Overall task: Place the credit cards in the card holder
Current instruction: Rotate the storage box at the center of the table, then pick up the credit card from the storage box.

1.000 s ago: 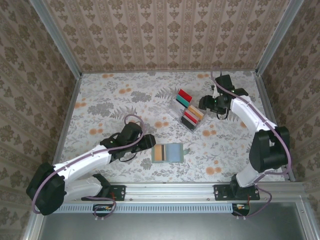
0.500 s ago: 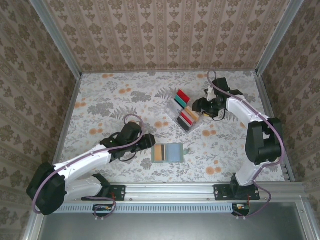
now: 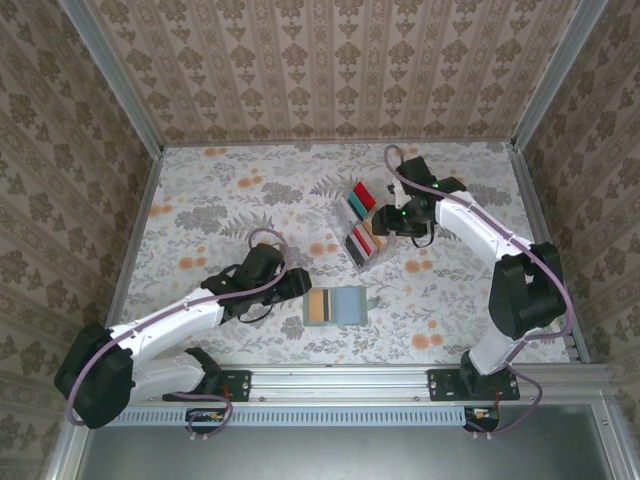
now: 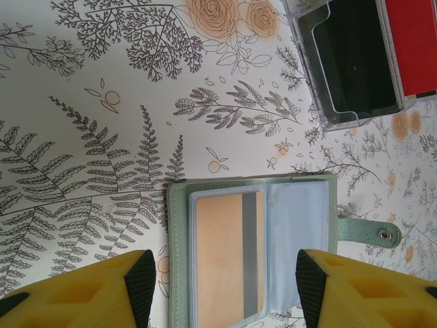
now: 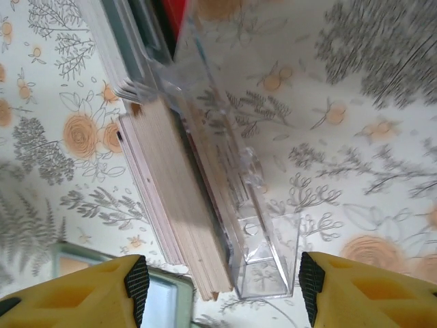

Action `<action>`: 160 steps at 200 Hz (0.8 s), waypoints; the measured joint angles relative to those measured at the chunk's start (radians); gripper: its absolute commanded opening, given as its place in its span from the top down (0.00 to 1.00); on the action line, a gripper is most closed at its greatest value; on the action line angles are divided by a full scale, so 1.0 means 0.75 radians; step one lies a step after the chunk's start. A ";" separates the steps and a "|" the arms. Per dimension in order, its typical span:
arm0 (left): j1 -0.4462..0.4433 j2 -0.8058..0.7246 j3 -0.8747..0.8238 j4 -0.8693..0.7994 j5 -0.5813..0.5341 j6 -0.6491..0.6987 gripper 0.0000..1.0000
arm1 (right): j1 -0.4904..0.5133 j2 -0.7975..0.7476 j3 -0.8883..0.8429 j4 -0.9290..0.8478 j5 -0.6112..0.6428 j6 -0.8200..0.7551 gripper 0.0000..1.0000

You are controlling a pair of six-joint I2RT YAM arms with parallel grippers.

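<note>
Left claw [image 4: 222,290] released, empty, above open grey-green bifold card holder [image 3: 337,306], lower centre of floral worktop [image 3: 220,200]. Right claw [image 5: 220,290] released, straddling clear plastic rack [image 5: 256,260] holding coloured plastic credit cards [image 3: 366,192], upper right of centre.

- Overhead view: bright, even, diffuse light with only faint, soft shadows.
- Left wrist view: card holder [image 4: 252,253] in crisp focus.
- Right wrist view: blurred, worst toward the right edge.

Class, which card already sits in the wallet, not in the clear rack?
The beige card with the grey stripe, in the open wallet's left pocket; the others stand in the rack.
</note>
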 measured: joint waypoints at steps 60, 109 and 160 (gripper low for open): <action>0.000 0.001 0.000 0.000 0.004 0.000 0.35 | 0.183 0.060 0.177 -0.105 0.352 -0.125 0.49; 0.008 0.014 0.006 0.005 0.023 0.007 0.24 | 0.273 0.210 0.225 -0.165 0.510 -0.176 0.51; 0.008 0.066 0.045 0.025 0.073 0.018 0.20 | 0.319 0.293 0.286 -0.194 0.646 -0.195 0.52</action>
